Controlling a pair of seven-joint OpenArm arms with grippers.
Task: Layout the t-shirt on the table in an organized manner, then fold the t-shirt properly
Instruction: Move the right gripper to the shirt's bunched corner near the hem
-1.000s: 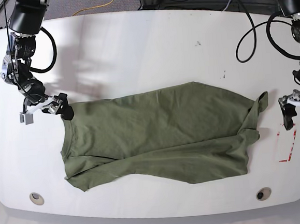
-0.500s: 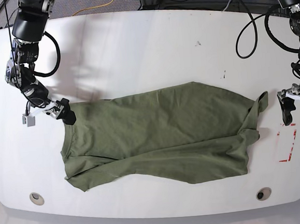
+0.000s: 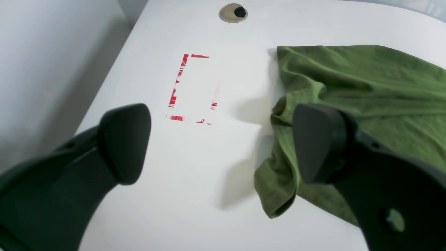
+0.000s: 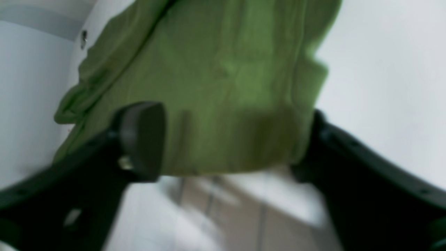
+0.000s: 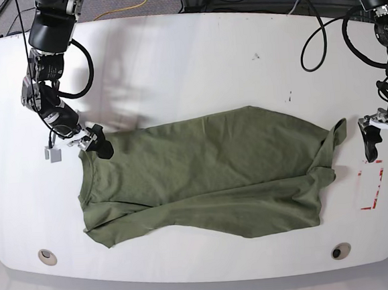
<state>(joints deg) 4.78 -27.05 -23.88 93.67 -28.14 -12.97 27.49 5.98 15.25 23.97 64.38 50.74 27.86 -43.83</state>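
T-shirt (image 5: 203, 174) lies crumpled across the bench (image 5: 188, 65), so my right pincer (image 5: 93, 141) straddles its corner, jaws apart, while my left pincer (image 3: 219, 143) waits wide beside the sleeve.

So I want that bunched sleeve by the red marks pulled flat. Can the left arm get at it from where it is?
Probably yes. The left hand hangs open just beside the t-shirt, its sleeve lies right by one finger, and only bare table sits between them.

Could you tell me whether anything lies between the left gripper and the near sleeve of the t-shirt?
Nothing visible does: only bare table separates the open left gripper from the t-shirt; the red dashed mark lies flat.
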